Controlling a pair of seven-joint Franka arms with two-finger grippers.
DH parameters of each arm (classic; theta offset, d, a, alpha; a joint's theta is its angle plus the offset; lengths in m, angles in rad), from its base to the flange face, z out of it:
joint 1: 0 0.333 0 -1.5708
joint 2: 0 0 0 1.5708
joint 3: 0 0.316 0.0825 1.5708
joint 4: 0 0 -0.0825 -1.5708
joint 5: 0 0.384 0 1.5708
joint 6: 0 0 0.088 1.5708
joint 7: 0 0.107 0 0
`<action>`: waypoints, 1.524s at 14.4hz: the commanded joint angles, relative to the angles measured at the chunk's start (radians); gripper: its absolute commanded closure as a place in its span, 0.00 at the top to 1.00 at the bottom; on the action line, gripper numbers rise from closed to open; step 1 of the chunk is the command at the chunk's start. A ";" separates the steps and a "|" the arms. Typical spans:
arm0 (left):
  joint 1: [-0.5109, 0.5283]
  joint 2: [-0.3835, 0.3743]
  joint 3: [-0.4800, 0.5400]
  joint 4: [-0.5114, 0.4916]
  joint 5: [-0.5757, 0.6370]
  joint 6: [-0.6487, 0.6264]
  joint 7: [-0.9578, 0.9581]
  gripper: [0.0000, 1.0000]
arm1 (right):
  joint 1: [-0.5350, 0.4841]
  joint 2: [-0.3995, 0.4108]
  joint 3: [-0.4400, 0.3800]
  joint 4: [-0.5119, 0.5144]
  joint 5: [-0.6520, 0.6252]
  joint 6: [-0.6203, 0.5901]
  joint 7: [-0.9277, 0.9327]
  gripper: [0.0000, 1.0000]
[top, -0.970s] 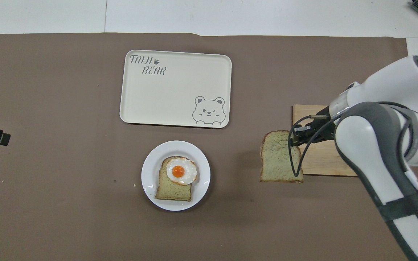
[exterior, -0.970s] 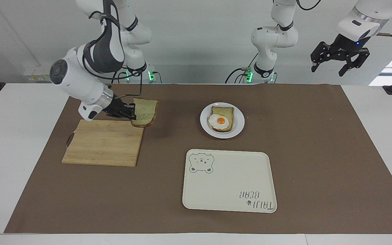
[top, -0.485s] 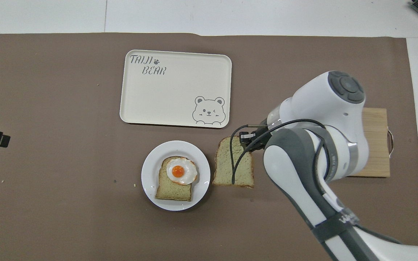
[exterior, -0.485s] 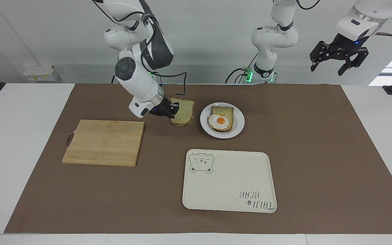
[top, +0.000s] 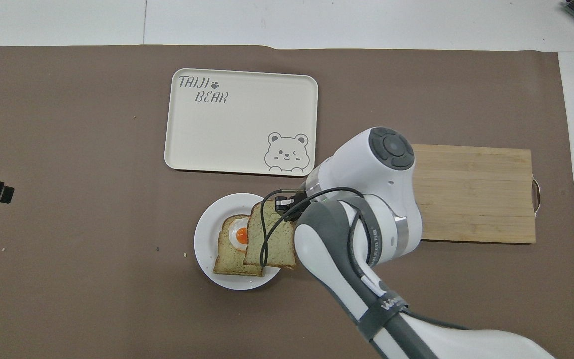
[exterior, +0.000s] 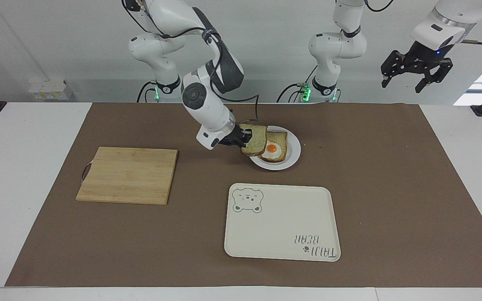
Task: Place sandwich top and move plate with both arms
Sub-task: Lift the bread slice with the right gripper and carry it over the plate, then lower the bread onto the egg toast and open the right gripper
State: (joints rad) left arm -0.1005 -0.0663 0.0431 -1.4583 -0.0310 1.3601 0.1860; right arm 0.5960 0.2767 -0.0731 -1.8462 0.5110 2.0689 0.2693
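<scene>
Brown paper covers the bench (exterior: 391, 188). Over the plate's (exterior: 293, 161) edge, the right gripper (exterior: 244, 141) is clamped on the bread slice (exterior: 254, 139). Raised, the left gripper (exterior: 416, 73) waits spread apart.

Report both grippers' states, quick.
Left gripper: open, empty, raised.
Right gripper: shut on the sandwich top, over the plate edge.

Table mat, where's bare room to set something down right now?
The cutting board and the bear tray are bare, as is the mat toward the left arm's end. It is crowded at the plate, where the right gripper holds the sandwich top over its edge.
</scene>
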 commanded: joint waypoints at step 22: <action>0.001 -0.024 0.007 -0.030 -0.009 0.019 -0.003 1.00 | 0.111 0.085 0.007 -0.041 0.066 0.212 -0.140 0.00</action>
State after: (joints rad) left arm -0.1002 -0.0672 0.0459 -1.4588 -0.0310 1.3608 0.1858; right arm 0.7199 0.3779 -0.0708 -1.8654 0.5714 2.2948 0.1718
